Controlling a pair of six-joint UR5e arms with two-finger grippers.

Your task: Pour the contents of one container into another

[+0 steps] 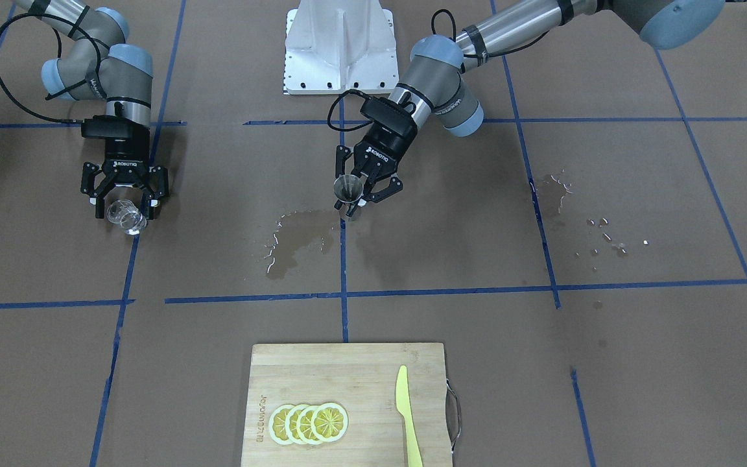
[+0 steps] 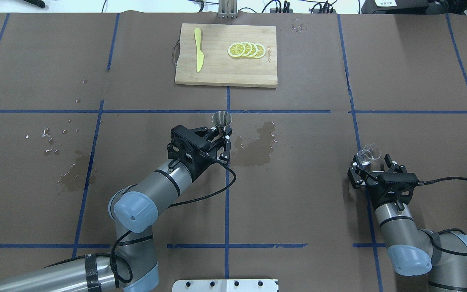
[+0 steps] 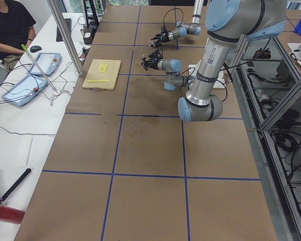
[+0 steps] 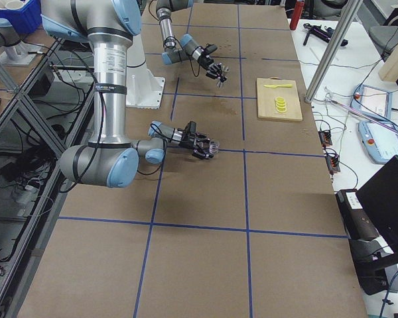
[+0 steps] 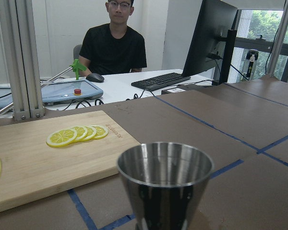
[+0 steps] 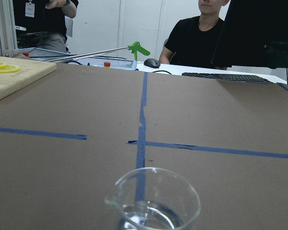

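Jigger [image 2: 221, 120] of silver metal stands upright in the left gripper [image 2: 220, 140], whose fingers pinch it low down near the waist; its open upper cone shows plainly in the left wrist view [image 5: 165, 178]. In the overhead view it sits close to table centre, just at 12 o'clock of the gripper body, beside the central blue tape line [image 2: 228, 178]. A dark wet patch [image 2: 258, 145] with shining droplets lies on the brown table cover [image 2: 298, 194] at about 3 o'clock of the jigger, just beside it.

The right gripper [image 2: 369, 162] is well apart, toward 3 o'clock across the table, and its fingers close on the small clear glass cup [image 2: 368, 154]. The cup has a small pouring lip, seen in the right wrist view [image 6: 153, 199], and a little clear liquid sits in its bottom. In the front-facing view the cup [image 1: 126, 216] appears tilted between the fingertips.

A bamboo cutting board [image 2: 217, 77] lies at 12 o'clock of the jigger, at the far edge of the table. On it rest overlapping lemon slices [image 2: 246, 50] and, toward 9 o'clock of them, a yellow plastic knife [image 2: 198, 55]. More water drops [image 2: 51, 140] are scattered at 9 o'clock of the left arm. A person in a black shirt [image 5: 113, 48] sits at a white desk beyond the board.
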